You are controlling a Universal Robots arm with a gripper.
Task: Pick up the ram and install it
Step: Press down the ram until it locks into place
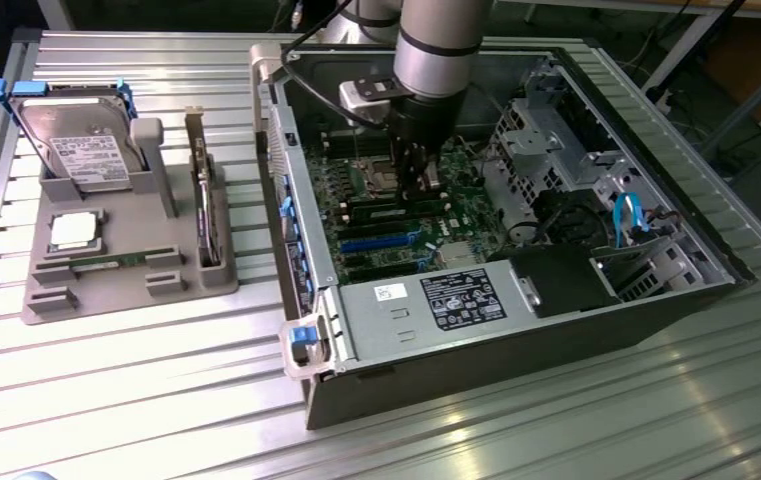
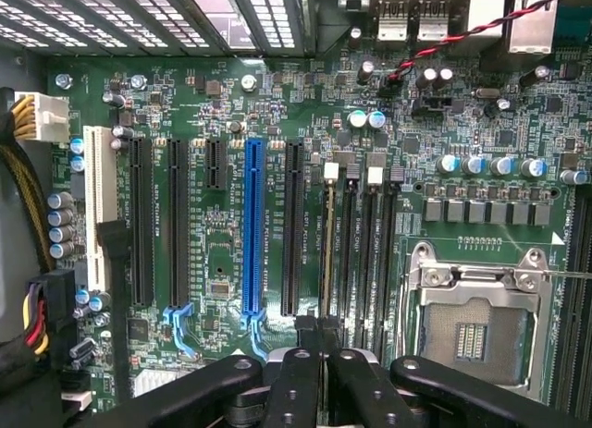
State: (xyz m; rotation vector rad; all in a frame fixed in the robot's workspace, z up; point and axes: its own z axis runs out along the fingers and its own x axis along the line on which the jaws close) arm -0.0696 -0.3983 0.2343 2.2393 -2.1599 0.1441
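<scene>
Reaching down into the open computer case (image 1: 514,300), the end effector (image 1: 418,180) hangs over the motherboard (image 2: 277,104) with its two black fingers (image 2: 294,382) pressed together; in the wrist view their tips meet just over the end of a memory slot. Standing edge-on in that slot is the ram (image 2: 327,252), a thin stick seen from above with a pale latch at its far end, seated in the first of a row of dark parallel memory slots (image 2: 370,252). Whether the fingertips pinch the stick's near end or merely touch it cannot be told. Beside these slots on one side lies the empty processor socket (image 2: 476,326) with its metal frame, and on the other a blue expansion slot (image 2: 252,225) among black ones. Beyond the case, toward the exterior view's left, a grey holder (image 1: 127,270) sits on the ribbed metal tabletop (image 1: 127,400), carrying a hard drive (image 1: 80,150), a square silver processor (image 1: 73,232) and an upright dark expansion card (image 1: 204,200).
</scene>
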